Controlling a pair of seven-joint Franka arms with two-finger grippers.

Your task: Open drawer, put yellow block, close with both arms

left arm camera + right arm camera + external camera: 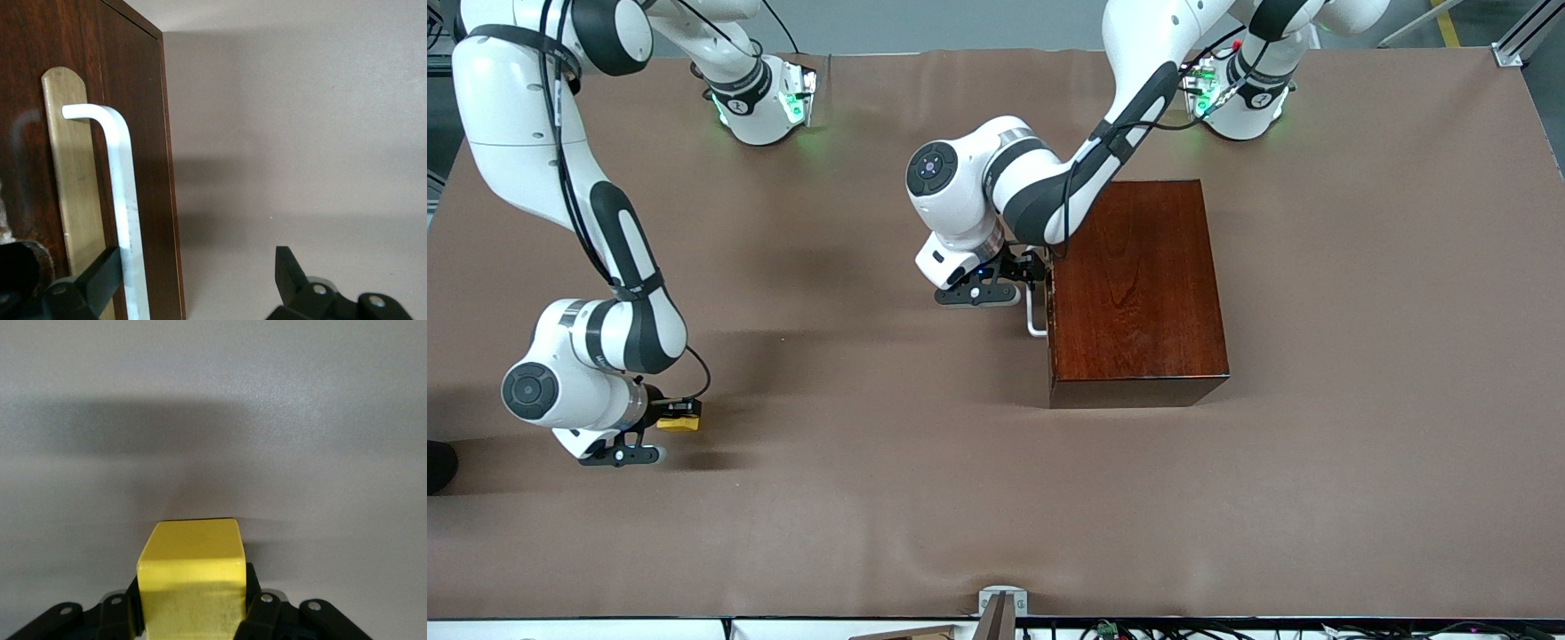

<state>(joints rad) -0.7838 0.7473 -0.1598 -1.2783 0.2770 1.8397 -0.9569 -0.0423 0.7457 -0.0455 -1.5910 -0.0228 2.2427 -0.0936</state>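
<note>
The drawer (1049, 302) is shut, its front flush with the dark reddish-brown wooden box (1138, 289), which stands on the brown worktop (871, 498) toward the left arm's end, closer to the edge where the robot bases stand than to the edge by the front camera. Its white handle (1035, 317) sticks out of the box face that looks toward the right arm's end of the table. The left gripper (1024, 268) is at that handle with its fingers spread wide; in the left wrist view one finger (100, 277) sits against the bar (123, 200) and the other (290, 273) is well clear of it. The yellow block (679, 418) is clamped between the fingers of the right gripper (193, 603), low over the worktop near the right arm's end.
</note>
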